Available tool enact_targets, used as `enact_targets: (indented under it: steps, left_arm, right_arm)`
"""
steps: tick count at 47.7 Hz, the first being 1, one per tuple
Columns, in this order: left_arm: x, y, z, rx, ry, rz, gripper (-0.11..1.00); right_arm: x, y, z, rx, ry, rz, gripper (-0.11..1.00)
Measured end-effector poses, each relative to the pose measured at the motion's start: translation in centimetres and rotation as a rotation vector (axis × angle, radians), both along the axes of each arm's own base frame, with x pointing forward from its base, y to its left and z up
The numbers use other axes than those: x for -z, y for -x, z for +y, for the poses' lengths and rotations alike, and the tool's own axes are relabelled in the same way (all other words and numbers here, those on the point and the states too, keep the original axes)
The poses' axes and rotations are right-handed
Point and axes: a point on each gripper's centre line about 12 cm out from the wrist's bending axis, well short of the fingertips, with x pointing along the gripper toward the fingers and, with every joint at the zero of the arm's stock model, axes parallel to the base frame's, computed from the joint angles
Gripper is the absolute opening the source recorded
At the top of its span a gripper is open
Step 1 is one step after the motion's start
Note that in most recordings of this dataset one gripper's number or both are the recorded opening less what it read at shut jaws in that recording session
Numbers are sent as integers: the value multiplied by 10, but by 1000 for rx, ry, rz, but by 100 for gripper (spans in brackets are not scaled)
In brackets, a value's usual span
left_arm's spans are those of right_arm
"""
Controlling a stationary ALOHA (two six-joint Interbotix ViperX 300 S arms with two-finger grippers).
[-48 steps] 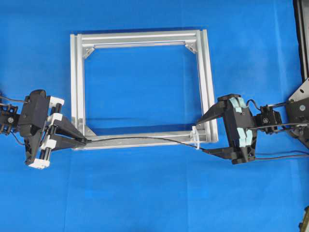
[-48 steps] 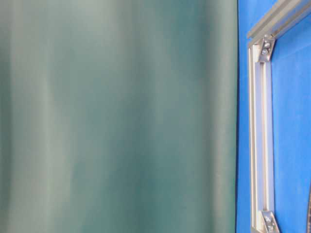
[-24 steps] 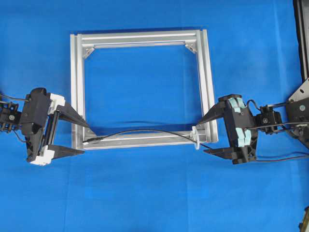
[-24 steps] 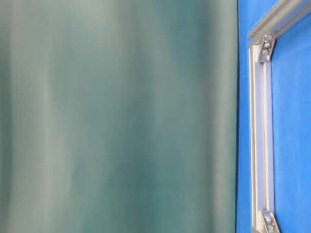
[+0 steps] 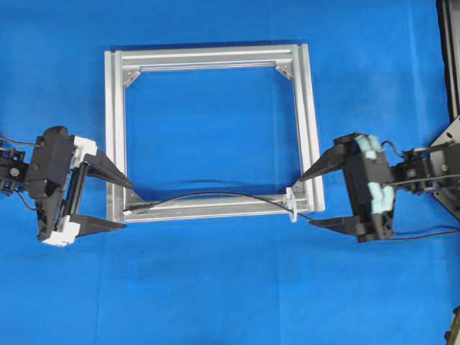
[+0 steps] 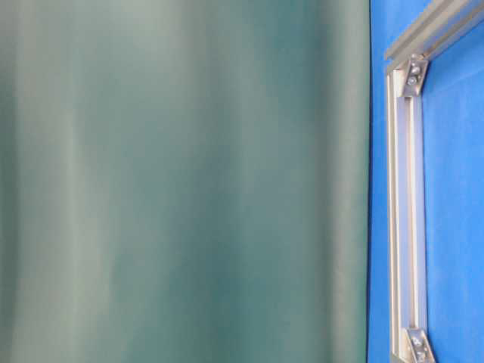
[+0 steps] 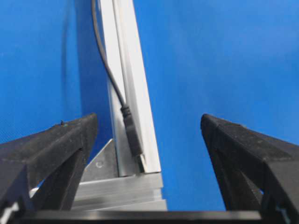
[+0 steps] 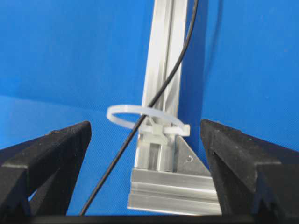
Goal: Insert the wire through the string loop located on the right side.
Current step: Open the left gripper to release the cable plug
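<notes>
Moments earlier your left gripper (image 5: 109,203) let go of the thin black wire (image 5: 215,195); both it and the right gripper (image 5: 316,198) stood wide open, empty. You left the wire threaded through the small white string loop (image 8: 145,119) at the silver aluminium frame's (image 5: 115,115) five o'clock corner.

Both arms are black; the left tool (image 5: 115,204) has white blocks, the right tool (image 5: 310,198) pale-green pads.
</notes>
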Motion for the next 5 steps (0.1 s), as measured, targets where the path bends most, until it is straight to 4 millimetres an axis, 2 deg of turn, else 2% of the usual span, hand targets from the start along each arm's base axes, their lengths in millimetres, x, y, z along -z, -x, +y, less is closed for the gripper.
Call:
enact_targets:
  steps: [5]
  left_arm:
    - [-8,1,0,0,6,-16,89]
  right_arm:
    - [-12,4,-1,0,-6,-25,85]
